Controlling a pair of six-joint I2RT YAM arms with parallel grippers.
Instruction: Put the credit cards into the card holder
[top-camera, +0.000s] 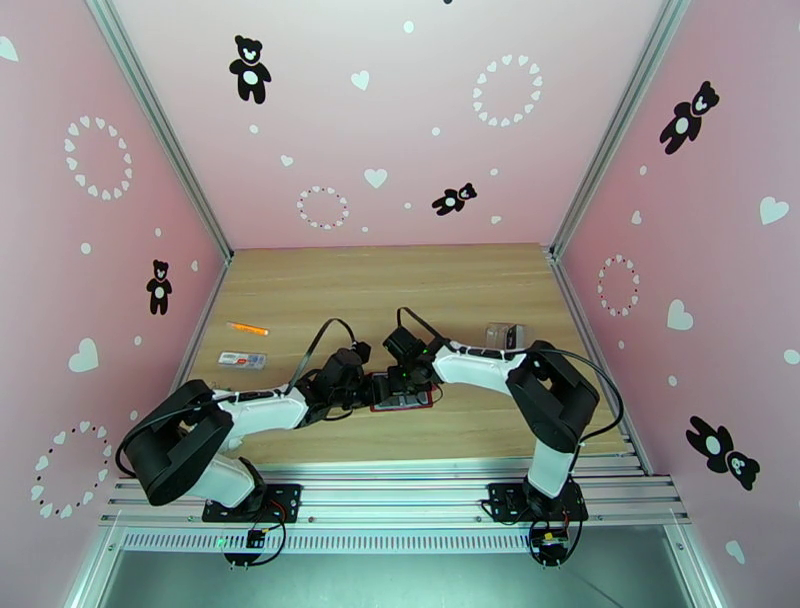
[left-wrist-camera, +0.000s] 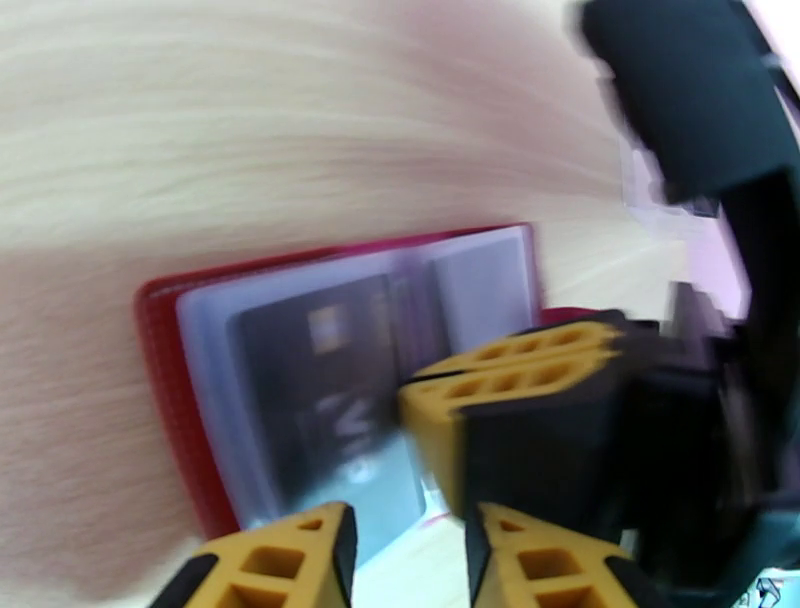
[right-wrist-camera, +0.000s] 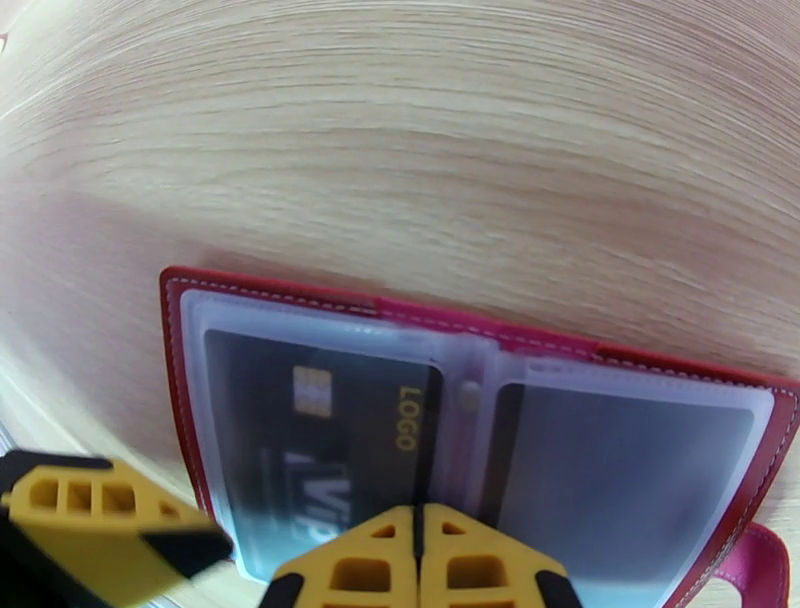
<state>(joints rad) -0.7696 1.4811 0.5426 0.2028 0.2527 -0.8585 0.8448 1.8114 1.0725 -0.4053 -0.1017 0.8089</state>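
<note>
The dark-red card holder (top-camera: 412, 404) (right-wrist-camera: 176, 330) lies open on the wooden table between both arms, grey sleeves up. A dark credit card (right-wrist-camera: 330, 440) (left-wrist-camera: 310, 400) with a gold chip and gold lettering sits inside the left sleeve. The right sleeve (right-wrist-camera: 630, 450) looks dark grey; I cannot tell whether it holds a card. My right gripper (right-wrist-camera: 418, 525) (left-wrist-camera: 440, 385) is shut, its tips resting on the sleeves near the holder's fold. My left gripper (left-wrist-camera: 410, 565) hovers at the holder's left end with its fingers apart and nothing gripped between them; one of its fingers (right-wrist-camera: 90, 520) shows beside the cover.
A clear plastic case (top-camera: 505, 333) stands on the table behind the right arm. An orange stick (top-camera: 247, 328) and a white-and-red strip (top-camera: 242, 359) lie at the left. Pink walls close the table on three sides.
</note>
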